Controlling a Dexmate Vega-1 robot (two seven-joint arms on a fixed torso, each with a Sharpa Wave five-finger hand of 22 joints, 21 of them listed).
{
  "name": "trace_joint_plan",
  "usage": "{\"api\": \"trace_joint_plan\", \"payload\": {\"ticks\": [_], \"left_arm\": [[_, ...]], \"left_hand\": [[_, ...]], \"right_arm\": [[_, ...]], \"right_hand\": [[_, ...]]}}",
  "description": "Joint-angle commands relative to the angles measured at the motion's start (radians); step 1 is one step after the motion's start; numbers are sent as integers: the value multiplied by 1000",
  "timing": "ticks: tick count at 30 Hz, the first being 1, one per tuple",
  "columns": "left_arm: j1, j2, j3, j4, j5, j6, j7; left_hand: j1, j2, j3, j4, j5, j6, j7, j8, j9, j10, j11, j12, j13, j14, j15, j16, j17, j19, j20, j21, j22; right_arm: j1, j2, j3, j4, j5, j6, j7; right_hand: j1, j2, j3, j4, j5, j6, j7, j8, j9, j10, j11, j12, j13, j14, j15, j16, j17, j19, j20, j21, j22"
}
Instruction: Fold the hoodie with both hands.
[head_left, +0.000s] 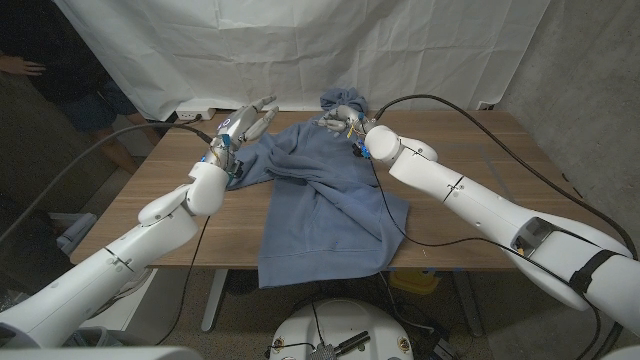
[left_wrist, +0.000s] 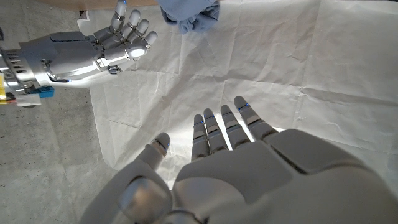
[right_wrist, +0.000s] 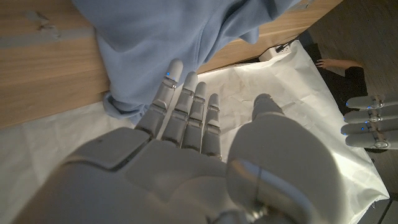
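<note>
Two white robot arms reach forward from the bottom corners and angle inward toward each other. The left robot hand is raised at the end of its arm, fingers extended and slightly apart, holding nothing. The right robot hand is half open, its fingers partly bent and close together.

No text, label, brand, number or sign can be read in any of the pictures
</note>
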Motion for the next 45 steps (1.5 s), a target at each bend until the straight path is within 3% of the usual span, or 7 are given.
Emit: {"api": "trace_joint_plan", "payload": {"ticks": [1,8,11,18,28,39,45], "left_arm": [[-87,-58,45,88,-58,-114,-11],[-90,-82,28,120,-136,-163,-19],[-79,-88,13,118,-169,-158,-20],[-42,-97,-27,104,-256,-135,-22],[-1,-95,-70,86,-322,-87,2],[8,-109,-90,108,-403,-108,1],[1,-119,-93,128,-442,-117,-2]], "left_hand": [[1,55,4,2,-3,-5,0,6,0,-3,-3,3,4,5,-14,1,2,7,-4,-3,2],[0,52,3,2,-3,-10,-13,6,0,-15,5,-1,4,-3,-3,-1,2,-4,28,-9,2],[-1,50,2,3,-4,-11,-14,6,0,-20,10,-2,4,-6,3,-1,2,-8,33,-11,2],[-9,42,-5,6,-5,-7,4,9,0,-29,29,-3,4,-10,20,0,4,-18,55,-17,3],[-18,37,-13,12,-6,2,15,12,1,-3,52,9,4,8,32,9,6,-10,62,-16,5],[-26,36,-21,17,-5,9,19,13,1,29,70,20,5,43,42,20,8,1,68,-13,6],[-29,36,-24,18,-5,17,24,15,1,52,73,27,6,58,45,23,9,9,73,-11,6]], "right_arm": [[-59,-107,-35,-214,-169,-226,-37],[-80,-136,-64,-287,-248,-347,-35],[-81,-142,-92,-313,-295,-412,-33],[-104,-148,-118,-347,-345,-507,-39],[-146,-159,-152,-386,-376,-650,-65],[-121,-162,-259,-405,-400,-848,-110],[-154,-156,-251,-406,-385,-891,-140]], "right_hand": [[-14,-4,-3,1,-3,4,-1,6,1,-4,-1,-4,-1,-11,3,-7,-3,-12,4,-8,1],[-49,-15,-18,12,-4,5,0,8,-1,-12,-2,-13,-6,-31,4,-19,-7,-34,8,-25,1],[-65,-20,-24,17,-3,5,0,10,-3,-14,-3,-16,-8,-38,2,-24,-9,-40,26,-33,1],[-87,-30,-35,22,-2,7,-3,11,-4,-16,-4,-20,-11,-48,-2,-31,-13,-48,33,-43,1],[-110,-41,-47,29,0,8,-4,13,-6,-18,-7,-24,-14,-54,-3,-36,-16,-57,35,-54,0],[-141,-55,-63,37,3,19,-6,18,-7,-14,-9,-26,-17,-50,-13,-38,-20,-57,36,-65,0],[-154,-58,-69,41,5,27,-6,22,-8,-7,-10,-25,-19,-48,-18,-38,-22,-57,33,-69,1]]}}
